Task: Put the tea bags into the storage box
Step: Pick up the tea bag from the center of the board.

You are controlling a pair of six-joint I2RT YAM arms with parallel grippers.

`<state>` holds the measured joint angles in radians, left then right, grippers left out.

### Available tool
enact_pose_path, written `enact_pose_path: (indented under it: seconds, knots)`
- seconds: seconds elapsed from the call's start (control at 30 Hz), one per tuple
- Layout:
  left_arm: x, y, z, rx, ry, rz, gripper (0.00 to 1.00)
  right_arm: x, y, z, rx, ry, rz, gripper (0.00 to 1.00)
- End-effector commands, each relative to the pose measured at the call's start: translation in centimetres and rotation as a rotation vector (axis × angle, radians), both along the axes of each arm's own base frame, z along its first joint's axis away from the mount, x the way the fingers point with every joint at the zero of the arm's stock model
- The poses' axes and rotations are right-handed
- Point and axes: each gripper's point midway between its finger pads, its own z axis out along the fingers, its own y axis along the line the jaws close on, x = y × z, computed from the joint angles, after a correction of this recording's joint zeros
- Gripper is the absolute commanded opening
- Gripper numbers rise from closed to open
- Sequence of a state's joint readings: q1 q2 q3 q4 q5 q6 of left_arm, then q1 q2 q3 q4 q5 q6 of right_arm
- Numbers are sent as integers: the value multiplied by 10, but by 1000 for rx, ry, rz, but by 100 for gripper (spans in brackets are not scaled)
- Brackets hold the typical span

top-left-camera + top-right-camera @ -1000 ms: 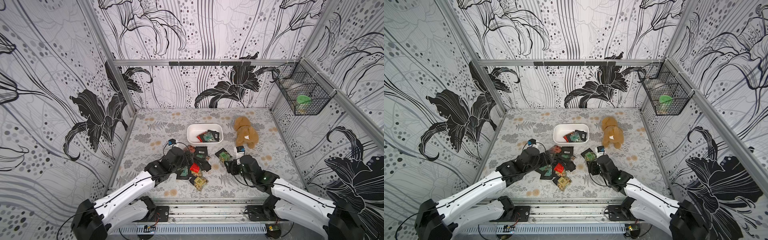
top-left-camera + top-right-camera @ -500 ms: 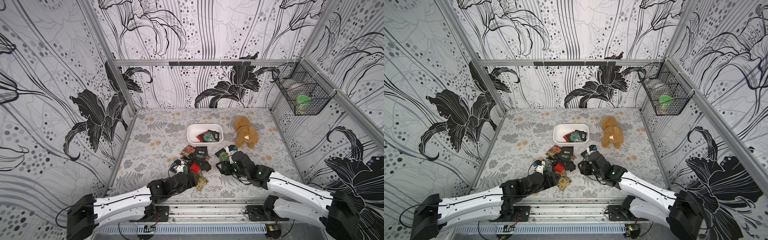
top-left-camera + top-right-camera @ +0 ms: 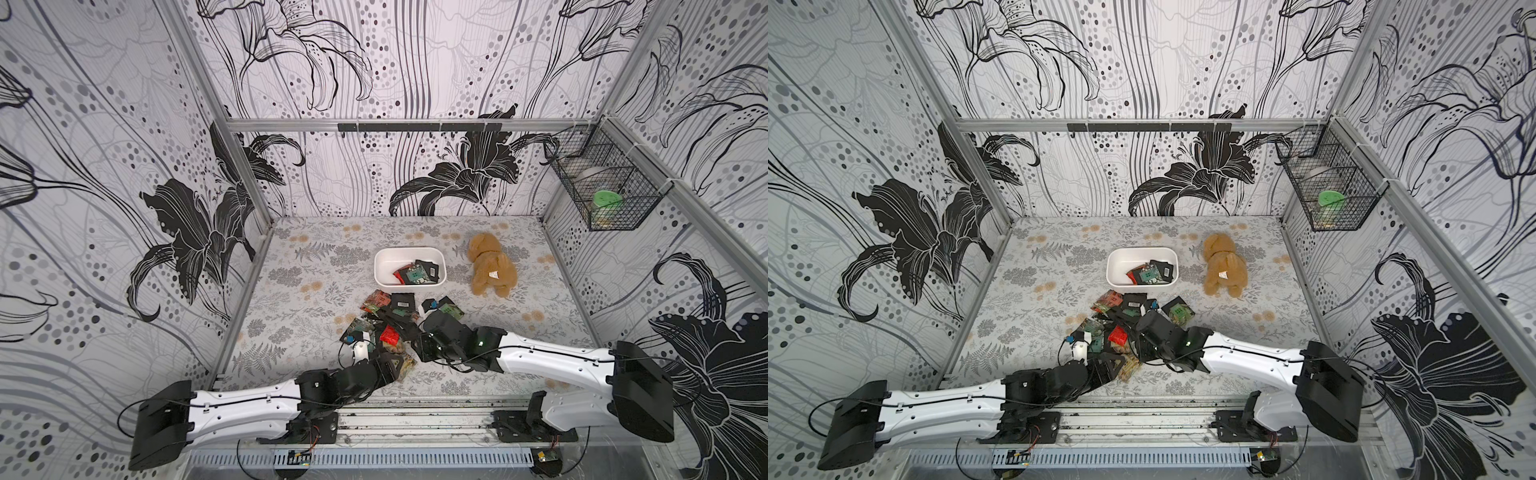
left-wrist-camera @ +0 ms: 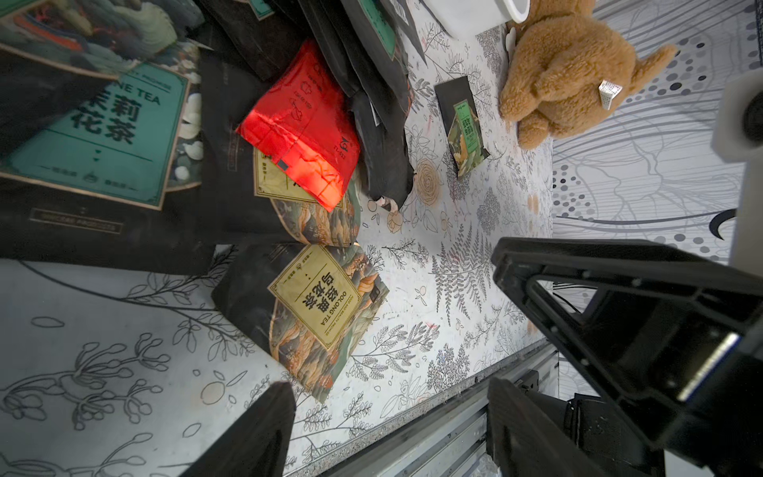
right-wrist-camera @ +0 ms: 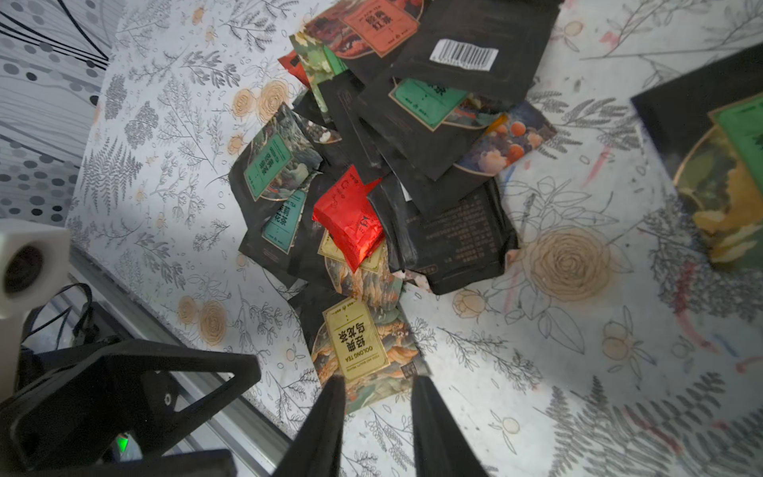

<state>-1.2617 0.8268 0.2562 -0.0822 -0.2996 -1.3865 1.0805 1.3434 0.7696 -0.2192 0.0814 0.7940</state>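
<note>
Foil-slick and flat, the yellow-labelled oolong sachet (image 5: 355, 342) at the near edge of the tea bags (image 3: 390, 332), well short of the storage box (image 3: 409, 252), could skid away from the right gripper (image 5: 375, 384), whose jaws stand narrowly apart over its edge, or the arm could knock the wide-spread left gripper (image 4: 388, 396) crowding beside it.

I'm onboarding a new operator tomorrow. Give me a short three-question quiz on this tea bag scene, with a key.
1. True or false: the storage box already holds some tea bags.
2. What lies beside the box? A) plush toy B) mug C) sponge
3. Fill in: the plain bright sachet in the loose pile is coloured ___.
Key: 1 true; 2 A; 3 red.
</note>
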Motion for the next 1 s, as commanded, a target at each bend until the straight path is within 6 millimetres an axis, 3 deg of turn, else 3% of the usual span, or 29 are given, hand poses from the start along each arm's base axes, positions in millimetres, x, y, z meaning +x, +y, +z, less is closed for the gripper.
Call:
enact_pose_path:
  seconds: [0.0, 0.17, 0.33, 0.63, 0.97]
  knots:
    - [3, 2, 5, -58, -13, 37, 78, -4, -2, -17, -31, 15, -27, 31]
    - [6, 7, 2, 22, -16, 69, 75, -9, 0, -35, -52, 54, -20, 28]
    - [8, 0, 0, 56, -20, 60, 66, -12, 4, -47, -75, 68, -6, 28]
    - [9, 18, -21, 87, 8, 128, 66, -15, 14, -61, -73, 97, 13, 26]
    - [6, 16, -29, 37, 31, 132, 62, -14, 11, -72, -122, 105, 7, 24]
